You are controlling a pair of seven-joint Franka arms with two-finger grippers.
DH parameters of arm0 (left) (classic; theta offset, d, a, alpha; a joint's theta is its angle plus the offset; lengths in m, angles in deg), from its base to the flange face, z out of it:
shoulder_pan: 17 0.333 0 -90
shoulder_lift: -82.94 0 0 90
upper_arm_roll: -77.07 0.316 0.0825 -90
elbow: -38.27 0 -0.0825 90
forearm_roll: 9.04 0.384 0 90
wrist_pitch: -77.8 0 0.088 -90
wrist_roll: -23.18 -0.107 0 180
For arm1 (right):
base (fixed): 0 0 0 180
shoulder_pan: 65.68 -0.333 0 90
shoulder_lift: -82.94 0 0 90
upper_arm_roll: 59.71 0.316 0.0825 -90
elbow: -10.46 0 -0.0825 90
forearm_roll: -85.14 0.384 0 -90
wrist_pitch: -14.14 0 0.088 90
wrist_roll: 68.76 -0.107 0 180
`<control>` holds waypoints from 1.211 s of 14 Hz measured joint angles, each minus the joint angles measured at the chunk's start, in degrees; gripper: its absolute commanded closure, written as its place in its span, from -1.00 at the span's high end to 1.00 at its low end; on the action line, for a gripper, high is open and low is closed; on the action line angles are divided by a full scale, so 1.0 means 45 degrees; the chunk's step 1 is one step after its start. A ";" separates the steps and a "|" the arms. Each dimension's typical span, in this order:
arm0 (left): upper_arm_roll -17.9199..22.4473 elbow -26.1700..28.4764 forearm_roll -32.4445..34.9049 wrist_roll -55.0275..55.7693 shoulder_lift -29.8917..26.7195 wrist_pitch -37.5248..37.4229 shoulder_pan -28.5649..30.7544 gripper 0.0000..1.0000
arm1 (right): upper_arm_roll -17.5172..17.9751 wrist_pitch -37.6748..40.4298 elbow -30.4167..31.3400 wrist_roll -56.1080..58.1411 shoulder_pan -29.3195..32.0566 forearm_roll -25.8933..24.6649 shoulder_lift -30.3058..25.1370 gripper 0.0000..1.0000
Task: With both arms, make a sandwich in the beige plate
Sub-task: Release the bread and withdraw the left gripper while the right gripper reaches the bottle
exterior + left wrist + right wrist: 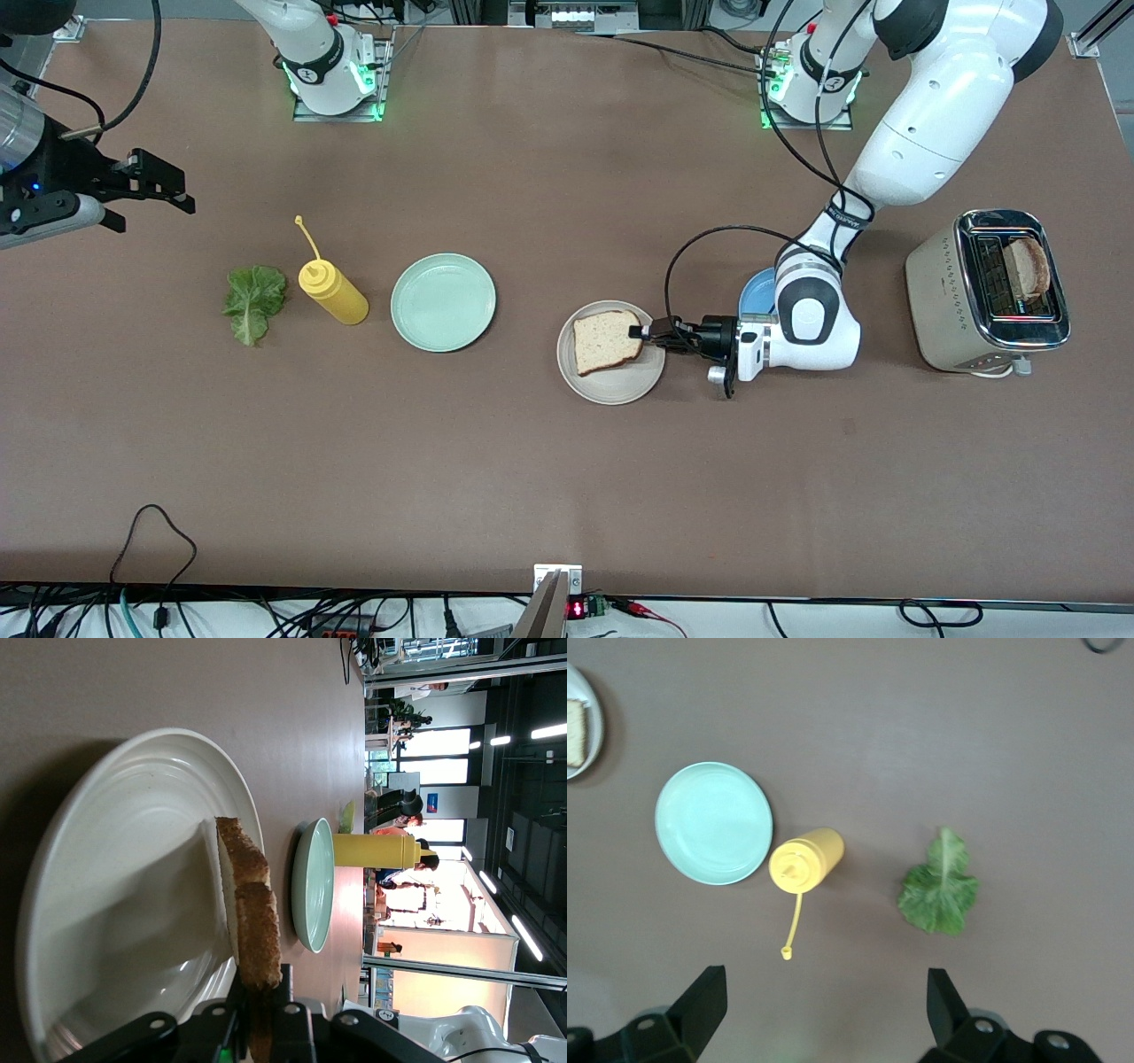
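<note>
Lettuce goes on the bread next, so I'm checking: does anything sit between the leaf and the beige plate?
Yes. The yellow bottle and the green plate stand in a row between the lettuce and the beige plate.

No text, label or brand can be read on anything here. The small red display (576, 609) at the table's near edge is too tiny to make out.

Count on the surface (532, 478):

- Plates, three: one beige plate (620, 385), one mint-green plate (443, 301), one blue plate (757, 292), partly hidden by an arm.
- Bread slices, two: one on the beige plate (602, 341), one in the toaster (1028, 266).
- Toasters, one (952, 292).
- Yellow squeeze bottles, one (332, 292).
- Lettuce leaves, one (254, 303).
</note>
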 measured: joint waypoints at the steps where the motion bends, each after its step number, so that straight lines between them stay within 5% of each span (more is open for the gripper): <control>1: 0.0038 -0.0069 0.0082 -0.0004 -0.0006 0.0016 0.0015 1.00 | -0.0023 -0.0004 0.0040 0.0527 0.0034 0.0254 0.0039 1.00; 7: 0.0433 -0.0377 0.3417 0.1590 -0.1017 0.0025 0.0146 1.00 | -0.0118 -0.0511 0.1301 0.6275 0.1612 0.3044 0.0246 1.00; 12: 0.0558 -0.0659 0.9012 0.5682 -0.2912 -0.0158 0.0156 1.00 | -0.0155 -0.0548 0.1745 1.1774 0.2928 0.5907 0.1399 1.00; 17: 0.0649 -0.1333 1.3639 0.8525 -0.4486 -0.3010 0.0218 1.00 | -0.0164 -0.0510 0.2459 1.7282 0.3990 0.8438 0.3028 1.00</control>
